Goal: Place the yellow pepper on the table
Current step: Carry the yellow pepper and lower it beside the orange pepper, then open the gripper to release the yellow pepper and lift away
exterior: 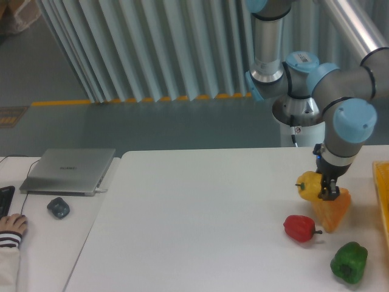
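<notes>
arm: ur5e, grey tubes with light blue joint caps, entering from the upper right and bending down over the right part of the worktop.
gripper [329, 190]: dark, pointing downward, set over the right side of the yellow pepper.
fingers: dark and short, clamped on the yellow pepper at its right flank; the exact contact is small and partly hidden.
yellow pepper [309, 185]: glossy, blocky, at the right of the worktop, held in the fingers; its underside is clear of the worktop.
orange wedge [333, 210]: orange-tan, bread-like piece, just beside and below-right of the yellow pepper, directly under the gripper; lies on the worktop, well below the lifted pepper.
red pepper [299, 228]: lying on the worktop, nearer than the yellow pepper, just left of the orange wedge, short stem pointing right.
green pepper [349, 262]: on the worktop, nearest of the group, near the right edge of view.
worktop [200, 219]: white, smooth, with a rounded far-left corner.
yellow tray edge [383, 194]: a yellow strip at the far right border, cut off by the frame.
side desk [36, 243]: white, adjoining the worktop on the left.
laptop [70, 171]: silver, closed, at the far side of the side desk.
mouse [58, 208]: dark, just near of the laptop.
person's hand [11, 225]: at the left border, striped cuff, resting on the side desk.
</notes>
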Tool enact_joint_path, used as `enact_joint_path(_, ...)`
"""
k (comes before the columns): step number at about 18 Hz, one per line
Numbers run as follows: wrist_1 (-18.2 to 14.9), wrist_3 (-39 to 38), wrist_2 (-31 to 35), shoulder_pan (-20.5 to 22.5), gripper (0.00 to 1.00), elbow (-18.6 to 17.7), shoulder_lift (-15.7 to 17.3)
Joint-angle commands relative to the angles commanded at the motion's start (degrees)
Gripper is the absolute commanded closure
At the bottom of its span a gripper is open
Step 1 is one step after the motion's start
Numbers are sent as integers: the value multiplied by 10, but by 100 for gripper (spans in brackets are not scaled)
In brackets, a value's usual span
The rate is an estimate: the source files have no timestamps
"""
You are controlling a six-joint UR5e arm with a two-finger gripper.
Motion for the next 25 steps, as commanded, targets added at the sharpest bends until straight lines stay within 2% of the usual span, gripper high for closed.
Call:
enact_joint_path(6,4,2,13,-2,56,-4,-2)
enact_joint_path(7,8,3,33,-4,46,-4,-6)
enact_joint_path(8,23,2,49,-20,45,-4,-9)
enact_joint_path(9,29,1,54,-23,39,-4,-9)
enact_joint_path(10,34,0,55,-23,22,-4,-10)
enact_joint_path(12,43,-3,54,-23,2,-4,-10)
enact_joint_path(18,44,-31,49,-22,0,11,-5)
enact_joint_path(21,77,-39,46,-20,0,47,7)
enact_joint_path(25,82,-49,36,-19,0,76,18)
